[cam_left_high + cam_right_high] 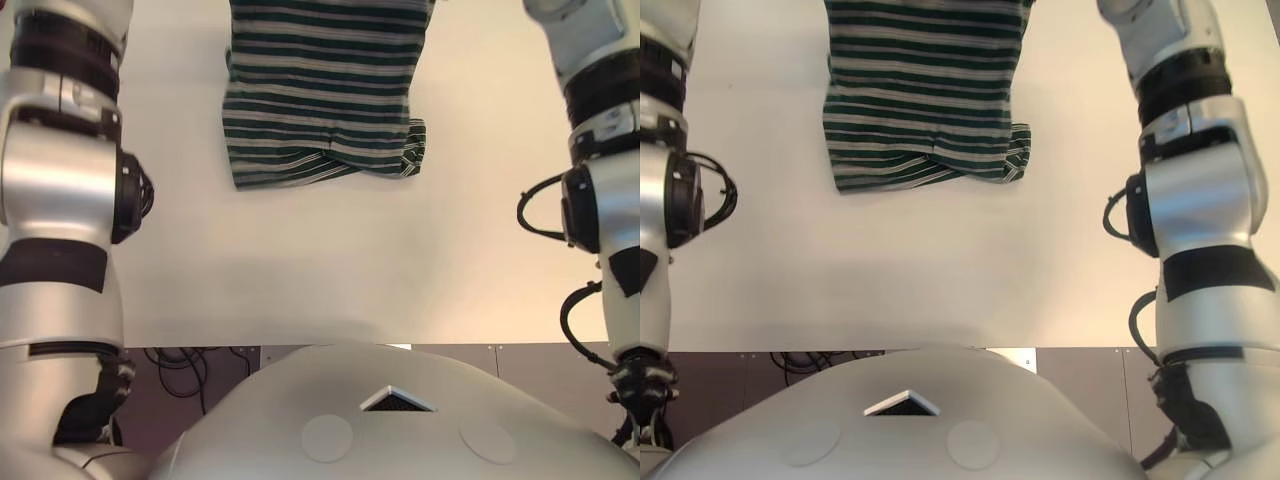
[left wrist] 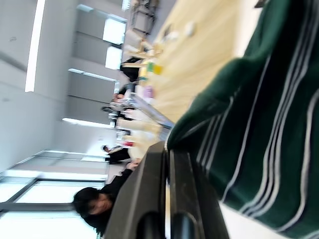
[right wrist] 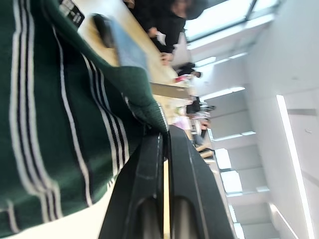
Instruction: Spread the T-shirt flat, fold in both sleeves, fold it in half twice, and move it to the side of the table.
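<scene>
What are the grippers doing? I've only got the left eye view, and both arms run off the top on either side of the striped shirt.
Observer: In the left wrist view, the left gripper is shut on an edge of the shirt.
Operator: And the right one?
Observer: In the right wrist view, the right gripper is also shut on a shirt edge, and the cloth comes to a peak at its tip.
</scene>
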Available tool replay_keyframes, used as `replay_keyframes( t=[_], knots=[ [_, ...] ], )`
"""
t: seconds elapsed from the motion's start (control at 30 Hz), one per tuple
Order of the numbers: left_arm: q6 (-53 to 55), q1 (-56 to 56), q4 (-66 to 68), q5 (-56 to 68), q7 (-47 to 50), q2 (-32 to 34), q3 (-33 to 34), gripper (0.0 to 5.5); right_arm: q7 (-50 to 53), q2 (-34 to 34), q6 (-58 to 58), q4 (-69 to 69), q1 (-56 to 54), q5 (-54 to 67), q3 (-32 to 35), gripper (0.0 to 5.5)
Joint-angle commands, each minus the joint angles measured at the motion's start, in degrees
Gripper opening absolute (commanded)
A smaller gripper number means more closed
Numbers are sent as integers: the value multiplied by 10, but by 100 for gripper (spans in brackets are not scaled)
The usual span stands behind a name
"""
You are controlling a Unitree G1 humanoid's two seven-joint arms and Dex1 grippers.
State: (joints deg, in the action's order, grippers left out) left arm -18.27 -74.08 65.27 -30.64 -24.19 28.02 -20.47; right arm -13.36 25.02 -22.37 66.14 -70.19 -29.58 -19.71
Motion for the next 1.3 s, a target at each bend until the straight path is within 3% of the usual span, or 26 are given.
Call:
replay_keyframes(
  t=[0.03,0.23,0.4,0.53,0.63,0.73,0.83,0.9,1.13,1.3],
  knots=[
    [26,-84,85,-28,72,-15,-13,0,51,-21,39,75,-98,2,16,4],
    [66,-160,125,-38,150,-10,-6,0,133,-6,80,112,-194,-13,21,4],
    [68,-196,128,-34,161,-2,1,0,157,7,80,116,-241,-16,26,4],
    [31,-179,119,-16,120,-7,11,0,70,5,43,111,-207,-2,28,4],
    [-47,-107,80,9,56,-5,12,0,-88,25,-31,77,-119,40,41,4],
    [-81,30,-83,84,-38,22,36,0,-258,75,-63,-21,-23,124,75,4],
    [59,250,-451,196,-139,58,78,0,-400,109,1,-206,63,228,108,4],
    [137,330,-603,227,-167,68,89,0,-460,125,46,-292,91,278,118,4],
    [336,371,-849,347,-239,104,151,0,-637,216,231,-483,143,444,184,4],
    [501,468,-999,496,-303,187,242,0,-733,324,427,-643,196,605,262,4]
  ],
)
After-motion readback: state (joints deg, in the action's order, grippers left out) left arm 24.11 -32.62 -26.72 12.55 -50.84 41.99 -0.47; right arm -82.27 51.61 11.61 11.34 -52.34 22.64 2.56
